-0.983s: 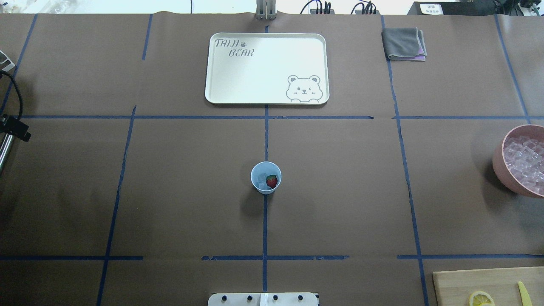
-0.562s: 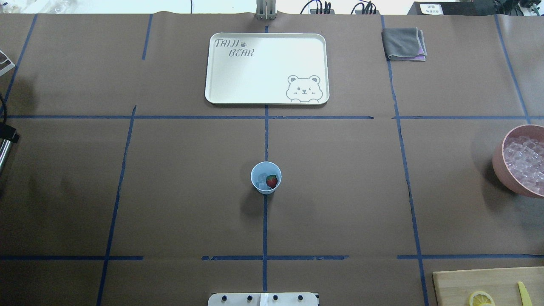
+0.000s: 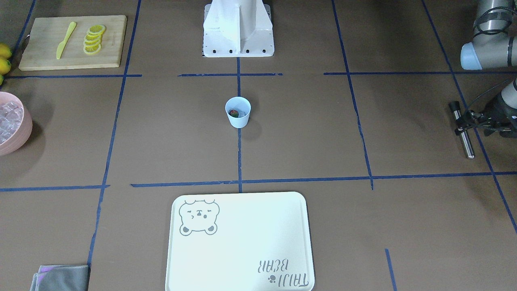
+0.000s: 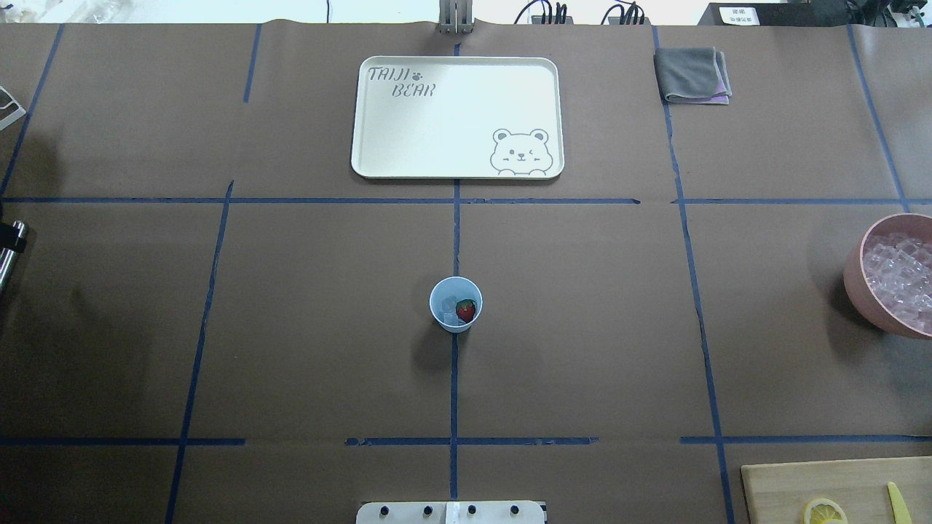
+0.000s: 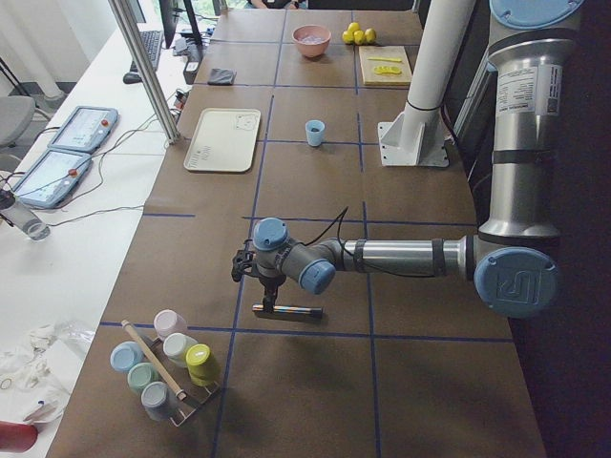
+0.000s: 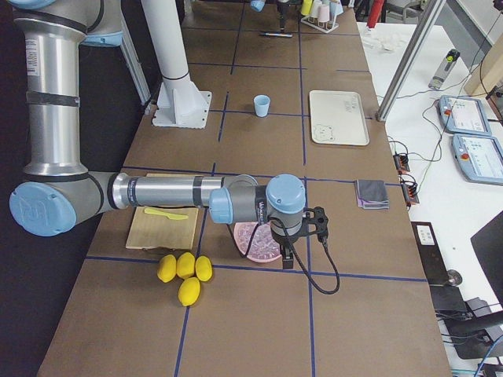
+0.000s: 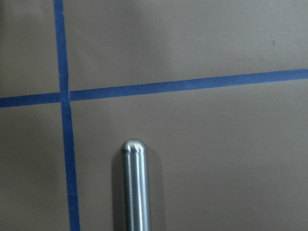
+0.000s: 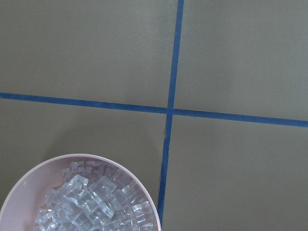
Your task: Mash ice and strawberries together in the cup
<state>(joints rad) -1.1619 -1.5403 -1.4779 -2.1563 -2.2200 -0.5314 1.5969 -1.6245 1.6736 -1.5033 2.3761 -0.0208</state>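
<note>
Rod (image 3: 466,143) first, at the far left edge of the overhead view: plain steel with a black cap. I read the left gripper (image 3: 463,123) as wide open above the rod, not holding it. In the left wrist view its rounded tip points over brown paper (image 7: 216,159), near a crossing of the tape lines (image 7: 65,96).

From that gripper the cup (image 4: 456,304) stands well apart at about 3 o'clock, upright on the centre tape line. Inside it, the strawberry (image 4: 466,311) lies toward the 4 o'clock wall, with the ice (image 4: 448,308) just beside it on the 9 o'clock side. The bear tray (image 4: 451,109) is at 12 o'clock from the cup.

Further right, at 3 o'clock from the cup, the pink bowl (image 4: 855,284) of ice cubes sits at the frame's edge. The right gripper (image 6: 288,259) hangs at the bowl's rim, and I cannot tell how wide its fingers are. The cup is well apart from it, at 9 o'clock.
</note>
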